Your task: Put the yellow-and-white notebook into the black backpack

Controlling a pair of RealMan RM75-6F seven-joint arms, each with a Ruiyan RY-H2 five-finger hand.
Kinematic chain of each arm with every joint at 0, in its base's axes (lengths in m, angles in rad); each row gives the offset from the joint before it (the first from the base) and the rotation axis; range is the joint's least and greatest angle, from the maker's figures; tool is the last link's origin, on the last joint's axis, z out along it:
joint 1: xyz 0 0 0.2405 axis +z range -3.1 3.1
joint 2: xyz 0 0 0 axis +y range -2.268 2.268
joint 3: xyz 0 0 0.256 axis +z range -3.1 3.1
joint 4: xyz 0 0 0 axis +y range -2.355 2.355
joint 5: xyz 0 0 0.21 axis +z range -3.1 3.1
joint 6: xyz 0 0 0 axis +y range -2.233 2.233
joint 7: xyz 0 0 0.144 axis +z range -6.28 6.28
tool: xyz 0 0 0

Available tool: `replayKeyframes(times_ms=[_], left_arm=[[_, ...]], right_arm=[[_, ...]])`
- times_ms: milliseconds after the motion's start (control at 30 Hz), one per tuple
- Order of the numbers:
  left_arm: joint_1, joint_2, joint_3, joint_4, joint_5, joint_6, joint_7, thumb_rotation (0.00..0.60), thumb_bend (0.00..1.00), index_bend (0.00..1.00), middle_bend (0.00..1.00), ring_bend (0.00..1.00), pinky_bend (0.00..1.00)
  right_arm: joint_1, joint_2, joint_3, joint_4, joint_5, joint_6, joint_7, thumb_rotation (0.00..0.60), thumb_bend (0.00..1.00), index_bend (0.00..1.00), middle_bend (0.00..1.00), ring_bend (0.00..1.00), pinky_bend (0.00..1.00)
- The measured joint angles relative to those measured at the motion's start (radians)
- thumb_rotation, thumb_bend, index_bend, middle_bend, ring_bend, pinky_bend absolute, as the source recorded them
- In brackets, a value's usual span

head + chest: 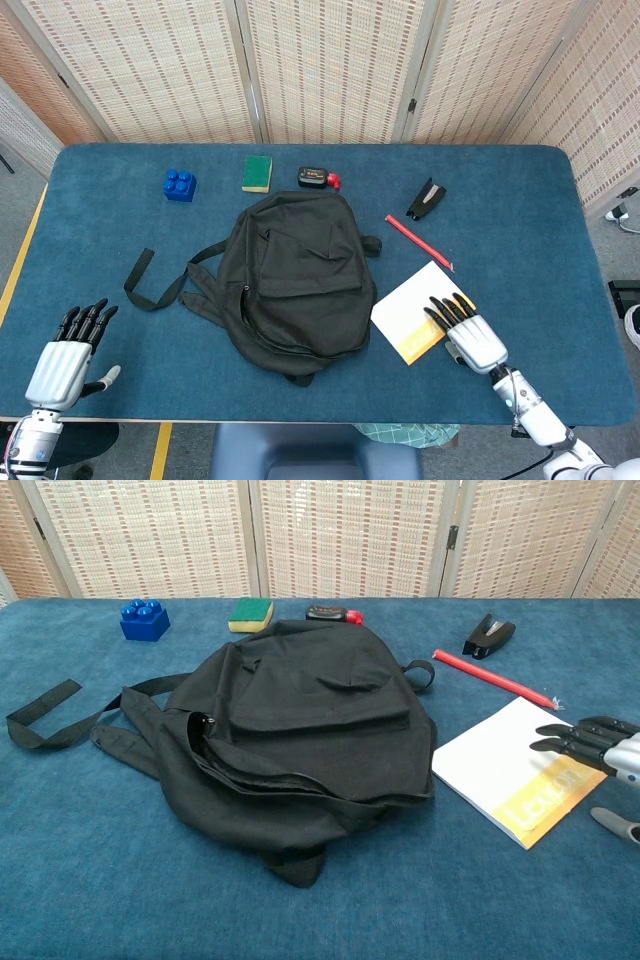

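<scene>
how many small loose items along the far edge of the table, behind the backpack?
4. Blue toy brick far left, green-and-yellow sponge next, small black-and-red device behind the black backpack, black stapler to the right. The backpack could hide something small.

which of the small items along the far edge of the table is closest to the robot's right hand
The black stapler, rightmost of the far row, is nearest the right hand; blue block, sponge and black-and-red gadget sit farther left.
</scene>
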Motion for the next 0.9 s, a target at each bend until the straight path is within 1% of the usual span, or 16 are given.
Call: replayKeyframes(times_ms=[900], left_arm=[[-0.002,-0.006,-0.001,0.011,-0.009,-0.008,-0.004,0.6,0.31,0.02,0.05,0.09,0.0]], right_arm=[[0.03,-0.04,0.01,0.036,0.0,-0.01,-0.008,0.6,0.51,0.09,0.05,0.1,0.01]])
